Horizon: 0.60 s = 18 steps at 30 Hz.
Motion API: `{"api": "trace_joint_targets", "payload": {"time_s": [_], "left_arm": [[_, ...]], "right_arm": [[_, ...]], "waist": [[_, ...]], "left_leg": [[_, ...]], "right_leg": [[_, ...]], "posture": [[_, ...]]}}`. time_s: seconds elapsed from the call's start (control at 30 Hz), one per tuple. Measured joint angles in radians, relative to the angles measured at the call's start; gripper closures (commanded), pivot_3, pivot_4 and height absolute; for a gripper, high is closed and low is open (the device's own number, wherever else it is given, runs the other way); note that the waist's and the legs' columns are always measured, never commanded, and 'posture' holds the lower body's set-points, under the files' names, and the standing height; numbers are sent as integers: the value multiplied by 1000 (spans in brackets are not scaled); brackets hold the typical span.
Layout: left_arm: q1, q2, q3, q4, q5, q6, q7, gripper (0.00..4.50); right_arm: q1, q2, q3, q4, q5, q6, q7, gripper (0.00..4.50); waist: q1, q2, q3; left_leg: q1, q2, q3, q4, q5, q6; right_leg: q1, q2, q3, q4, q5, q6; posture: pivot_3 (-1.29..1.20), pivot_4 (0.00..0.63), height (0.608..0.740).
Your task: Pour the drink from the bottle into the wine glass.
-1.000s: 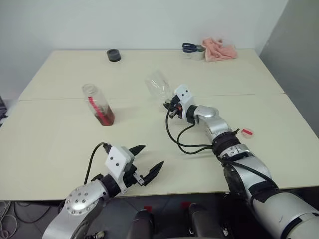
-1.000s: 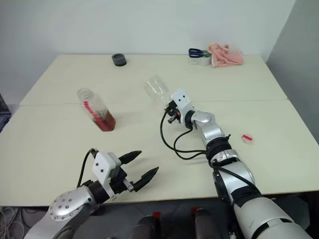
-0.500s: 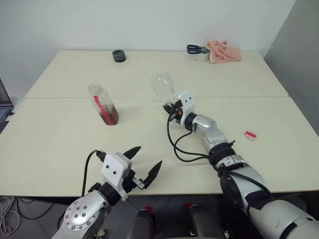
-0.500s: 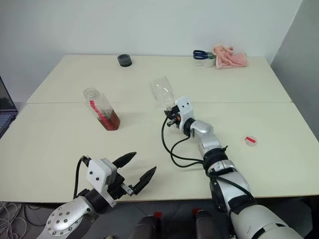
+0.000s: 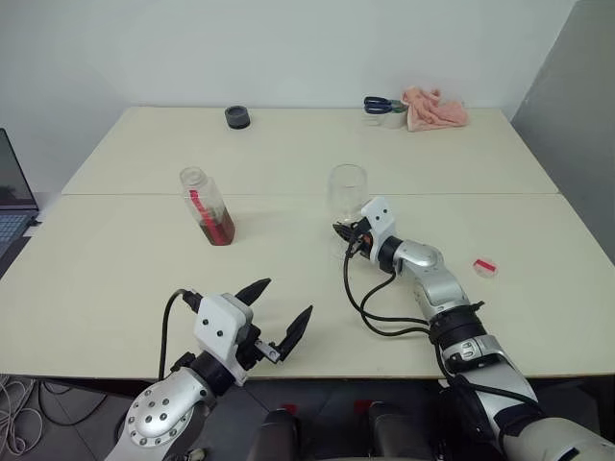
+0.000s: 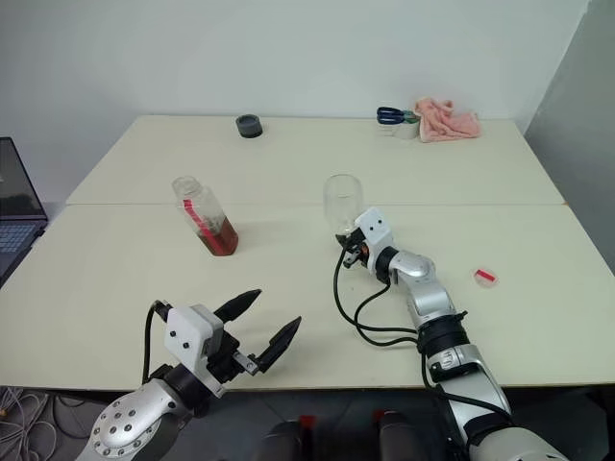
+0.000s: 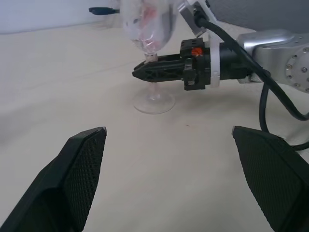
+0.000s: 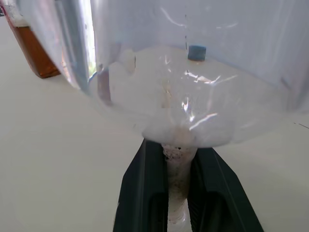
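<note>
Two grippers over the bench (image 5: pixel 125 269), right gripper (image 7: pixel 147 72) jaws clamped on the upright wine glass (image 5: pixel 347 189) stem, left gripper (image 5: pixel 279 312) jaws spread wide, bottle (image 5: pixel 208 206) at 9 o'clock of the glass, uncapped, holding the drink (image 5: pixel 219 227).

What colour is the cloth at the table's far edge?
Pink: the cloth is crumpled beside the scissors. Best seen in the left eye view.

The tabletop (image 5: pixel 288 163) is matt, smooth cream laminate. The glass (image 5: pixel 348 187) is clear and glossy, the bottle (image 5: pixel 207 206) clear plastic. A pink cloth (image 5: pixel 434 108) lies rumpled and soft. The arms show brushed silver metal; the fingers (image 7: pixel 77 174) are matt black plastic.
</note>
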Motion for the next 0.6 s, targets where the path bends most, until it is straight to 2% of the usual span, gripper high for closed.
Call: {"api": "trace_joint_targets", "payload": {"time_s": [0.17,0.27,0.43,0.6], "left_arm": [[21,-64,65,0,36,-20,86,0],[47,-75,97,0,41,-37,101,0],[61,-82,120,1,41,-40,103,0],[68,-83,132,1,46,-41,109,0]], "right_arm": [[-32,78,-29,63,38,-46,-22,4306],[-127,126,-44,164,43,-105,-42,4306],[-309,164,-39,393,18,-232,-63,4306],[-378,186,-7,616,-62,-298,-111,4306]], "waist": [[-12,-1,2],[-26,0,4],[-32,0,4],[-31,-3,6]], "left_leg": [[-2,3,1,-2,0,0],[-2,5,3,-2,0,0],[-1,6,5,-3,0,0],[-2,5,6,-3,0,0]], "right_leg": [[-5,4,1,1,0,-1],[-8,7,4,3,-1,-2],[-8,9,8,3,-1,-2],[-9,8,11,2,-1,-2]], "posture": [[0,150,740],[0,150,740],[0,150,740],[0,150,740]]}}
